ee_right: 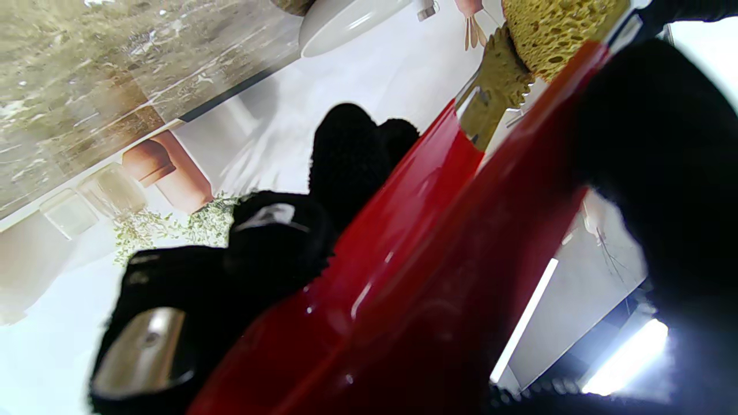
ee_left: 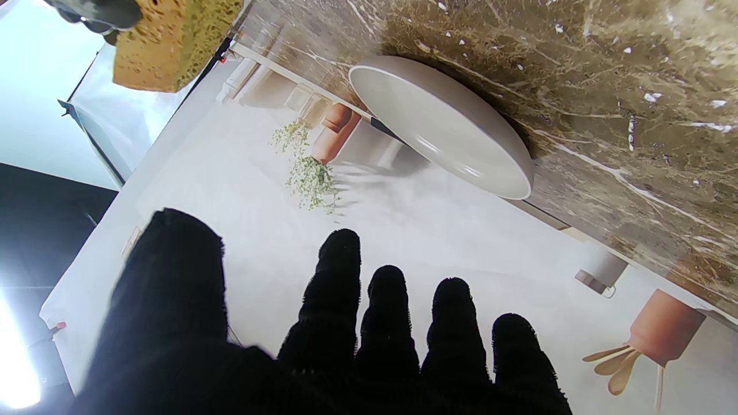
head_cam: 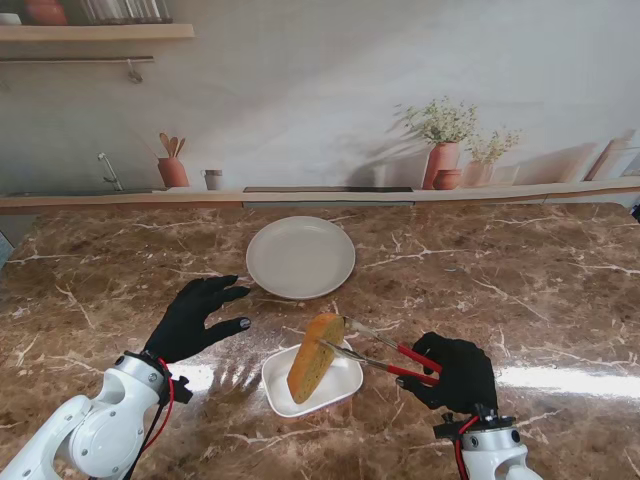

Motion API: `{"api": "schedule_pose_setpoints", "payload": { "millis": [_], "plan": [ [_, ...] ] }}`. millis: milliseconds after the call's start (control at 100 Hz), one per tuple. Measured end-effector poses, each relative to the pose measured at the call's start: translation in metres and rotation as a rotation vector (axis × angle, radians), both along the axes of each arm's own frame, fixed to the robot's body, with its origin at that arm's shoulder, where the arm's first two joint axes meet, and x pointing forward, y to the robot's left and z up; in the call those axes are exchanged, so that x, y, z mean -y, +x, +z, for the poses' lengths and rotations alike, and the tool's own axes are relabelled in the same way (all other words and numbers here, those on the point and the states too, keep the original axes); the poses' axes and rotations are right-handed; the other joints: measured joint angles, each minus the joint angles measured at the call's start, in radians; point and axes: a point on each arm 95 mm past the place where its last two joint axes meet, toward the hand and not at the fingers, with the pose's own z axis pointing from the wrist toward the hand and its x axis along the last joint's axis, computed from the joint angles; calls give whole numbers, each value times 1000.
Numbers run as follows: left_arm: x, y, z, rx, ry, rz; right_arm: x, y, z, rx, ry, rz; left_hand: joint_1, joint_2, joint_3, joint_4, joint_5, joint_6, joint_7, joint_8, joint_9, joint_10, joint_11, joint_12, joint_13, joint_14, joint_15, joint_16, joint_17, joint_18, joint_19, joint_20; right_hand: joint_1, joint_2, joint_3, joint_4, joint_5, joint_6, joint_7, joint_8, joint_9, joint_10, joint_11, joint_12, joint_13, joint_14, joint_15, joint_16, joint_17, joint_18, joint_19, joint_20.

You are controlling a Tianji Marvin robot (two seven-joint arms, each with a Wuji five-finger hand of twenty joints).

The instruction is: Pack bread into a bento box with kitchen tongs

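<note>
Bread (head_cam: 313,355) in tongs (head_cam: 385,357) gripped by right hand (head_cam: 457,373); left hand (head_cam: 195,318) spread, empty.

My stand view is brightly lit and sharp throughout. The polished marble tabletop (head_cam: 520,290) throws back a broad white glare band at 4 o'clock and a smaller patch at 7 o'clock, just beside the white bento box (head_cam: 312,381). Soft shadows of fingers fall on the tabletop beneath my left robot hand (head_cam: 195,318). In the left wrist view the black fingers (ee_left: 340,300) are sharp, and a lamp blows out at 8 o'clock. In the right wrist view the red tongs (ee_right: 438,242) are close, out of focus and glossy, with a light strip flaring at 4 o'clock.
</note>
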Motion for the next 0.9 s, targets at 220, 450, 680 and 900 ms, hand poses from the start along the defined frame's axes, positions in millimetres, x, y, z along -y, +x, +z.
{"api": "schedule_pose_setpoints", "payload": {
  "millis": [220,450,680,900],
  "plan": [
    [0,0,1,2,1,1,0,0,-2,-24,-36,6,0,0,0,0,0,0,0,0,0,0,0,0,0,0,0,0,0,0,0,0,-1,39,-36,0,0,0,0,-2,0,-9,0,0,0,-10,0,0,1,-15,10,0],
    [-1,0,1,2,1,2,0,1,-2,-27,-69,5,0,0,0,0,0,0,0,0,0,0,0,0,0,0,0,0,0,0,0,0,-1,59,-71,0,0,0,0,-2,0,-18,0,11,0,-19,0,0,4,-27,21,0],
    [0,0,1,2,0,2,-3,1,-3,-25,-72,-13,0,0,0,0,0,0,0,0,0,0,0,0,0,0,0,0,0,0,0,0,-11,115,-129,29,21,0,-114,68,0,-24,-2,13,0,-31,0,0,6,-40,22,0],
    [0,0,1,3,0,2,-2,0,-3,-23,-84,-21,0,0,0,0,0,0,0,0,0,0,0,0,0,0,0,0,0,0,0,0,-62,161,-156,91,40,0,-276,232,0,-31,-15,27,0,-42,2,0,9,-54,22,0]
  ]
}}
